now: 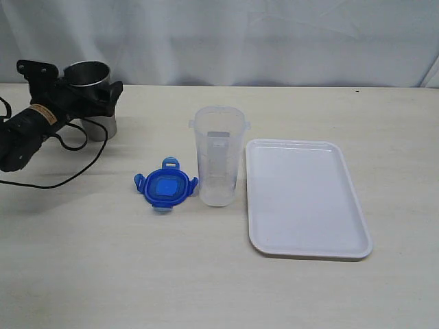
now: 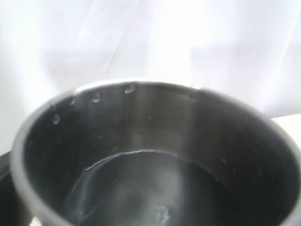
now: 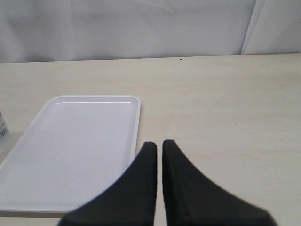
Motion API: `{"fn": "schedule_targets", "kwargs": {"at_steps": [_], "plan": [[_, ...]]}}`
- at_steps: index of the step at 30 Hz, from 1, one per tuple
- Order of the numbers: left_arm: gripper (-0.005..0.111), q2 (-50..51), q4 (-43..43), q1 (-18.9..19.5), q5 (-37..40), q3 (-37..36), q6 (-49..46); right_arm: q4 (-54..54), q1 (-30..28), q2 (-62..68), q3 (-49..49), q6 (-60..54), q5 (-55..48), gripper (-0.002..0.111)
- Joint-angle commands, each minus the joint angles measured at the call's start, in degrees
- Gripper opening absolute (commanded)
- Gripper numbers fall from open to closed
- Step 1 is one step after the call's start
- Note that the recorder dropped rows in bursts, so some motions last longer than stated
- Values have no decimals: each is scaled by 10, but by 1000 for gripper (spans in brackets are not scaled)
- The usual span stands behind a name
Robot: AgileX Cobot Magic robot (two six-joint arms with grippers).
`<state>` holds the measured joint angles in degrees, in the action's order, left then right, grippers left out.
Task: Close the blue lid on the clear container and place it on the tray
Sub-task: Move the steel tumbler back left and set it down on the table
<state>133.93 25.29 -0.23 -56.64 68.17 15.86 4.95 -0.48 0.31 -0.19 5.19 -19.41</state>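
Black left tool (image 1: 74, 78) spread around steel cup (image 1: 88, 71), right tool (image 3: 159, 144) closed, empty

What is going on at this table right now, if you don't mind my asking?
The left gripper is at the far left with its jaws on either side of a steel cup; whether it grips the cup is unclear. The right gripper is shut, holding nothing, near the tray. The blue lid lies on the table beside the upright clear container, not yet fitted, and nothing is on the tray.
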Motion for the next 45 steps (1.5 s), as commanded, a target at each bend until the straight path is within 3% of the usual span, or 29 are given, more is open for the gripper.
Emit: {"fn": "schedule_targets", "kwargs": {"at_steps": [1, 15, 34, 45], "plan": [[98, -3, -5, -3, 12, 2, 4, 2, 2, -3, 2, 0, -2, 5], [98, -22, 6, 10, 23, -35, 3, 2, 2, -3, 2, 0, -2, 5], [98, -71, -37, 10, -36, -165, -11, 2, 2, -3, 2, 0, -2, 5], [98, -179, -55, 10, -16, -248, -23, 2, 2, -3, 2, 0, -2, 5]]}}
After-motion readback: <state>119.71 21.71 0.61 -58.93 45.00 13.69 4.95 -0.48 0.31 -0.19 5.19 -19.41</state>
